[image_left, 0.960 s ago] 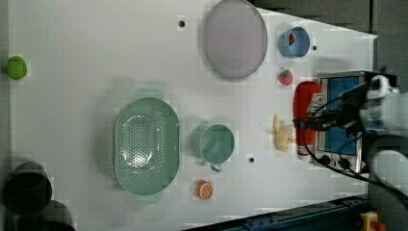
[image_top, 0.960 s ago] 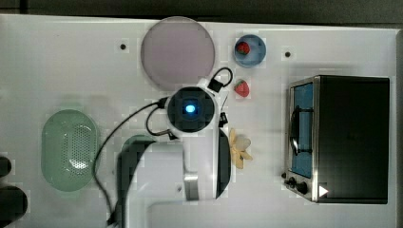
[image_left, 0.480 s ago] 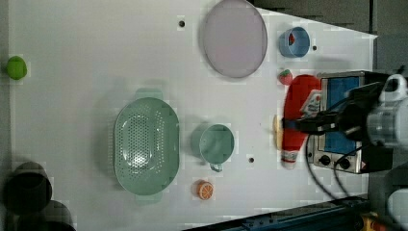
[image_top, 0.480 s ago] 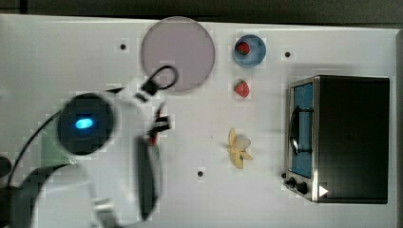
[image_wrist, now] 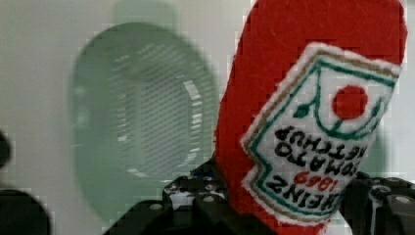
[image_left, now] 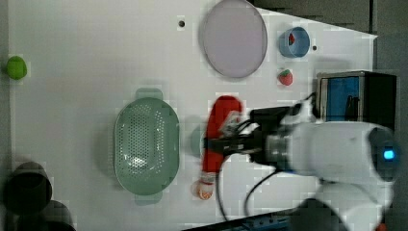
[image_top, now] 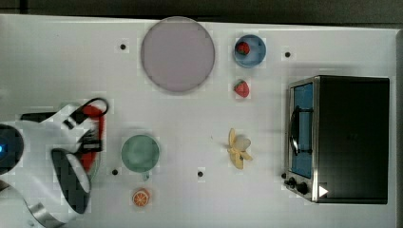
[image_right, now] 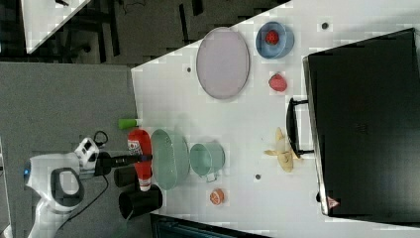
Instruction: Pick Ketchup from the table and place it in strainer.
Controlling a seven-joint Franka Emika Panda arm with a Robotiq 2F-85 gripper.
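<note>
The gripper (image_left: 226, 142) is clamped across the middle of the ketchup bottle (image_left: 219, 137), jaws on either flank, so the bottle hangs lengthwise off the arm, clear of the table (image_left: 96, 57). In the left view it sits just to the right of the strainer (image_left: 146, 146), in front of the green cup (image_top: 139, 153), cap pointing at the orange slice (image_top: 140, 197). In the wrist view the label reads upside down with the strainer's perforated bottom beyond, which suggests the drop is close. In the top view the arm's white body covers most of the strainer, and only a red sliver of bottle peeks out.
</note>
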